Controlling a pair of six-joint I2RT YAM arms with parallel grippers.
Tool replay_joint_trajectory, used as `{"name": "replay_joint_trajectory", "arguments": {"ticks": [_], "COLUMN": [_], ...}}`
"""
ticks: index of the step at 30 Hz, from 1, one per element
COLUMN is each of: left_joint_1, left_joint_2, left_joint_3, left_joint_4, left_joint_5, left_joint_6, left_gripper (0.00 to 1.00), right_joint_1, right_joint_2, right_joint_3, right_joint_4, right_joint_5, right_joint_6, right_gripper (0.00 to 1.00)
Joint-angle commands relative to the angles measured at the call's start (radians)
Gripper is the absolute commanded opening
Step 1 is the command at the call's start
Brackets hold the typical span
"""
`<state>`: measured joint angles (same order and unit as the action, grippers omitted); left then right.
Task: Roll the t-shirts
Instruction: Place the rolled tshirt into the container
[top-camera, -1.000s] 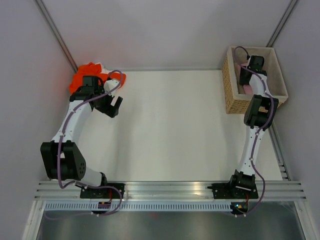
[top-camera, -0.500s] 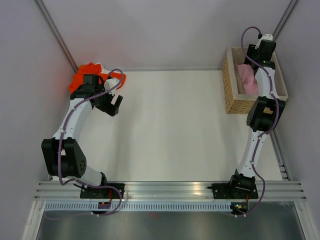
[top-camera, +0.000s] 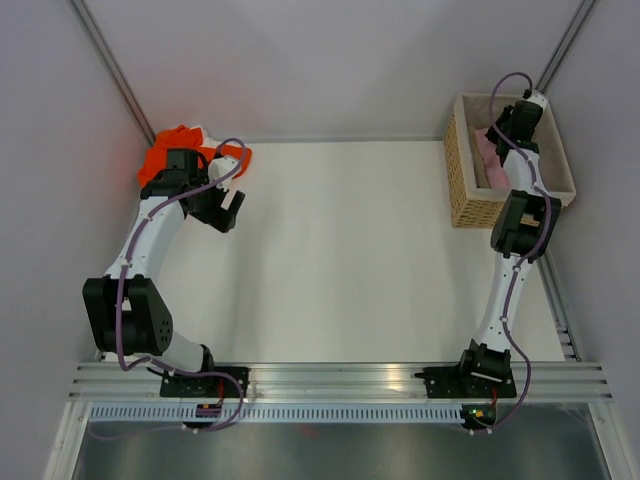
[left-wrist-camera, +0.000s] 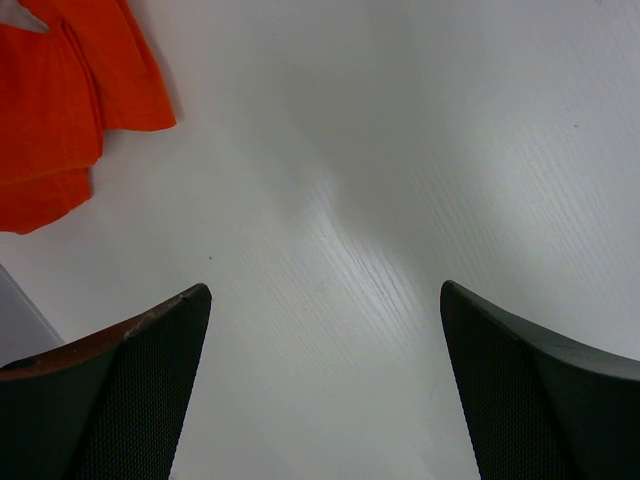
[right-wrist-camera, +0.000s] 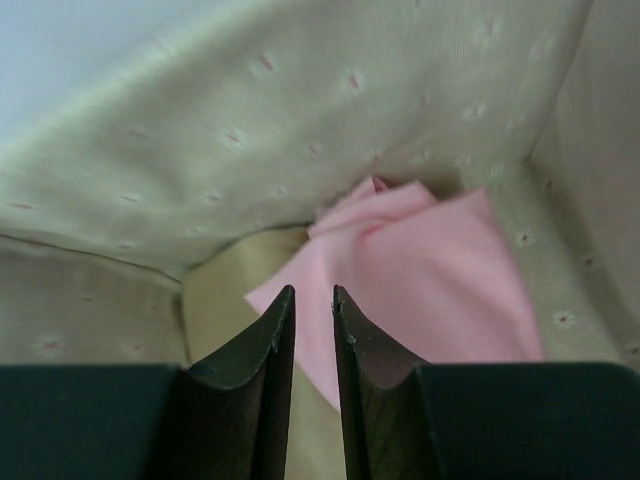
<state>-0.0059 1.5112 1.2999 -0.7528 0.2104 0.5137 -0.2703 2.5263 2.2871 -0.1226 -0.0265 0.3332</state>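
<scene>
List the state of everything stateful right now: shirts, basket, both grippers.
basket: upright at the far right, holding two shirts.
pink t-shirt: crumpled inside the basket, not rolled.
orange t-shirt: bunched at the far left corner of the table, not rolled.
left gripper: open, empty, beside the orange t-shirt.
right gripper: shut, nothing visibly held, over the pink t-shirt.

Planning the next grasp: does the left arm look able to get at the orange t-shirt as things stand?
Probably yes. The left pincer is open, and only bare table lies between it and the orange t-shirt, which lies in the far left corner.
</scene>
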Motion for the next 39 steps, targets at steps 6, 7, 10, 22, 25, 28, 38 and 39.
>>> {"name": "replay_joint_trajectory", "arguments": {"ticks": [6,7,10,22,25,28,38,39], "left_joint_1": [0.003,0.003,0.003,0.003,0.004,0.004,0.003,0.003], "left_joint_2": [-0.017,-0.014,-0.014,-0.003,-0.014,-0.025,-0.023,-0.023], "left_joint_3": [0.035,0.035,0.044,0.058,0.053,0.05,0.039,0.036], "left_joint_4": [0.004,0.004,0.004,0.004,0.003,0.001,0.004,0.006], "left_joint_5": [-0.032,-0.035,-0.046,-0.046,-0.043,-0.034,0.021,0.026], "left_joint_6": [0.002,0.0,0.008,0.0,-0.003,-0.012,-0.018,-0.02], "left_gripper": [1.0,1.0,1.0,1.0,1.0,1.0,1.0,1.0], "right_joint_1": [-0.001,0.0,0.002,0.006,0.005,-0.006,-0.073,-0.076], "right_joint_2": [0.095,0.112,0.138,0.019,-0.148,-0.271,-0.318,-0.301], "right_joint_3": [0.07,0.08,0.103,0.105,-0.049,-0.175,-0.327,-0.319], "right_joint_4": [0.113,0.113,0.202,0.135,-0.067,-0.257,-0.465,-0.465], "right_joint_5": [0.002,-0.001,-0.021,-0.026,0.08,0.158,0.152,0.123], "right_joint_6": [0.095,0.104,0.122,0.072,0.069,0.088,0.236,0.243], "right_gripper": [0.27,0.27,0.27,0.36,0.47,0.47,0.61,0.63]}}
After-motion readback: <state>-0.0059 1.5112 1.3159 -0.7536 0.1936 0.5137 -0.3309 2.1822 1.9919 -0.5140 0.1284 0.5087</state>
